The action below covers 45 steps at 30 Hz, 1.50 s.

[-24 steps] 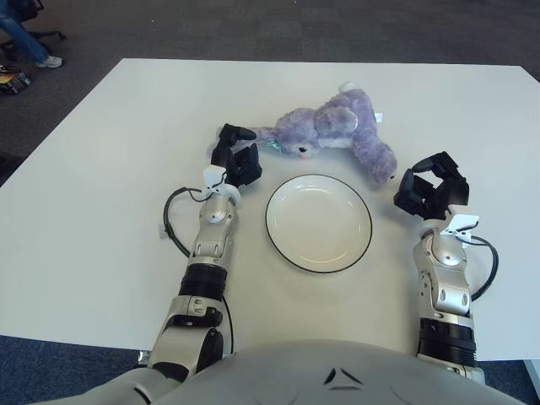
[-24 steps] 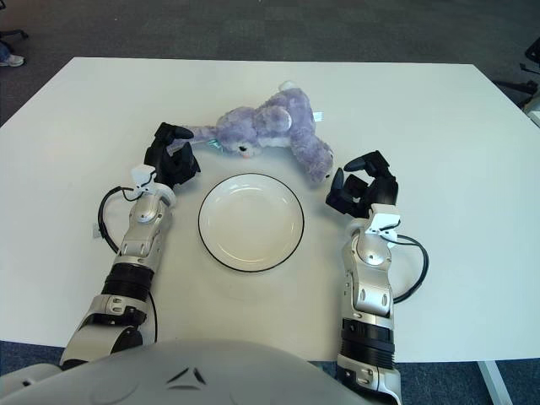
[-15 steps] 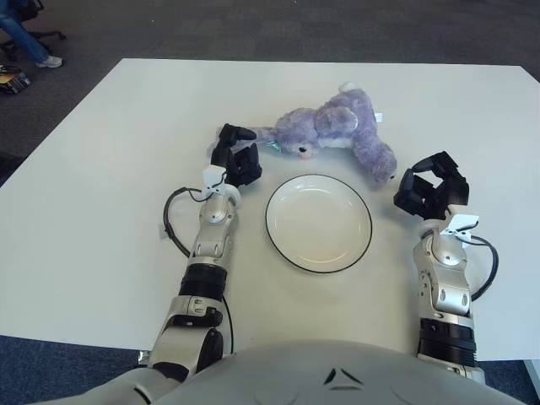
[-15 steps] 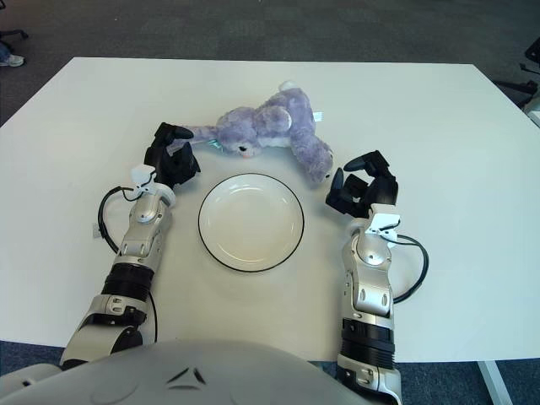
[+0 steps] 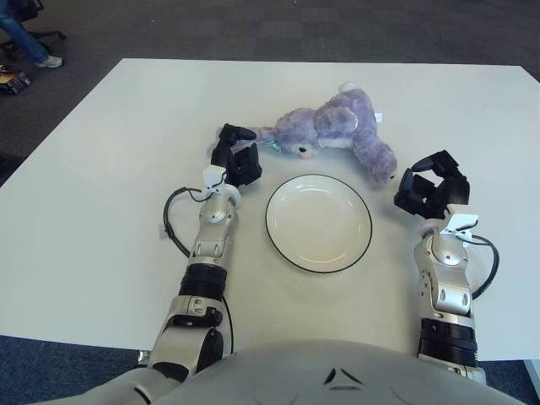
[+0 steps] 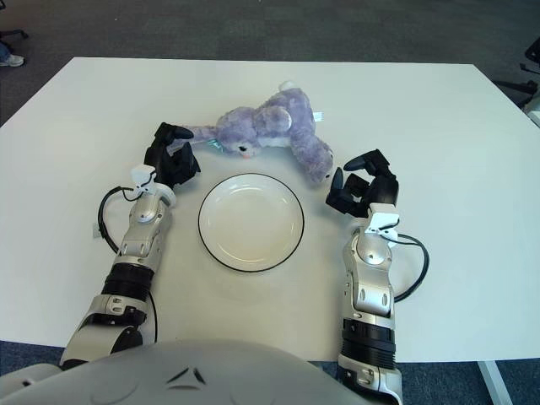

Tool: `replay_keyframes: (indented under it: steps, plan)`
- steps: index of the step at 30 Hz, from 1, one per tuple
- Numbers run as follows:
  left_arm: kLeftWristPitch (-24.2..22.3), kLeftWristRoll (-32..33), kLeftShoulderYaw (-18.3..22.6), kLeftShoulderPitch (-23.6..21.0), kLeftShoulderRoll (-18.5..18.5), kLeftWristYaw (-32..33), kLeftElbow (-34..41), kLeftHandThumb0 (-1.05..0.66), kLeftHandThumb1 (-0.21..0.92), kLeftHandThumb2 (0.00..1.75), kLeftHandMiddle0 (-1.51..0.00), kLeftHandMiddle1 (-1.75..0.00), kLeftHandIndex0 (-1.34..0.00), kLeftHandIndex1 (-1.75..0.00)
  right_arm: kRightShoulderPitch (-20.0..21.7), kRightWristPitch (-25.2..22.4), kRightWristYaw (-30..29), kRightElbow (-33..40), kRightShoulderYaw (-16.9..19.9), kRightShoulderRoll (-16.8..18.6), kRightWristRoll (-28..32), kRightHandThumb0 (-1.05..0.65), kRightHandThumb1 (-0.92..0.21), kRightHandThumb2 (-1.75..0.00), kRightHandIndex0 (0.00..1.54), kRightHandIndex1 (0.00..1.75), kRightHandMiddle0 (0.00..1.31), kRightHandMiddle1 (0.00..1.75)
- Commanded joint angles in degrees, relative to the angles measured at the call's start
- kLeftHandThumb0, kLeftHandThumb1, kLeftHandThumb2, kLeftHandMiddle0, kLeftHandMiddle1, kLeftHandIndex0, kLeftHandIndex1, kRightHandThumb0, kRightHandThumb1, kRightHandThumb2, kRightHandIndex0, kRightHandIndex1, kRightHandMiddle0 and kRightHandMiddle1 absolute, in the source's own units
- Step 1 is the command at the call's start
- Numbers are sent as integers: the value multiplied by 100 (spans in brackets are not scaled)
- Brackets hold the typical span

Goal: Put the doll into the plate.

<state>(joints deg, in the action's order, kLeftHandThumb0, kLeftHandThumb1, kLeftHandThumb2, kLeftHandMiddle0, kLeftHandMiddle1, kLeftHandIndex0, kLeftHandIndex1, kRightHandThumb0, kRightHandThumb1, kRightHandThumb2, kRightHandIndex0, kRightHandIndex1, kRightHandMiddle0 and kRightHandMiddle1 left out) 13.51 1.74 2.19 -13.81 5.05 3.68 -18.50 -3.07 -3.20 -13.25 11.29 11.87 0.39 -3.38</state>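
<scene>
A purple plush doll (image 5: 337, 131) lies on its side on the white table, just beyond an empty white plate (image 5: 319, 223) with a dark rim. My left hand (image 5: 235, 157) is at the doll's left end, its curved fingers close to the outstretched limb and holding nothing. My right hand (image 5: 432, 189) hovers right of the plate, fingers curled, a short gap from the doll's lower leg (image 5: 377, 159). Both hands also show in the right eye view, left hand (image 6: 171, 158) and right hand (image 6: 364, 186).
The table (image 5: 101, 169) is wide and white, with its far edge at the top and dark carpet beyond. A black cable (image 5: 173, 221) loops beside my left forearm. A seated person's legs (image 5: 25, 38) show at the far left corner.
My right hand has not moved. The doll, plate and left hand have not moved.
</scene>
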Motion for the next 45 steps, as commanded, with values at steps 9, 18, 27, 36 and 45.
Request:
replay_keyframes:
  steps: [9,18,27,36,45]
  plan:
    - [495,-87,71,420,43,150,-280,-39,64,90,-96,-175,-36,-175,53,-44,5,123,36,-29,19,-46,-37,-125,118,175,57,175]
    - [973,-187,66,391,36,222,-377,-38,70,83,-94,-175,-33,-175,76,-128,-14,154,42,-5,29,-46,-37,-125,119,175,57,175]
    - [1353,-234,56,324,-82,123,-327,-37,72,80,-95,-175,-31,-175,77,-186,-28,188,24,19,17,-46,-37,-125,118,175,57,175]
    - [1489,-190,71,251,-213,-27,-185,-37,72,80,-95,-175,-31,-175,79,-246,-77,232,-12,54,-33,-46,-37,-125,118,175,57,175]
    - [1761,-377,64,198,-343,29,-5,-37,73,79,-93,-175,-31,-175,99,-261,-169,231,-61,86,-77,-46,-38,-124,118,175,56,175]
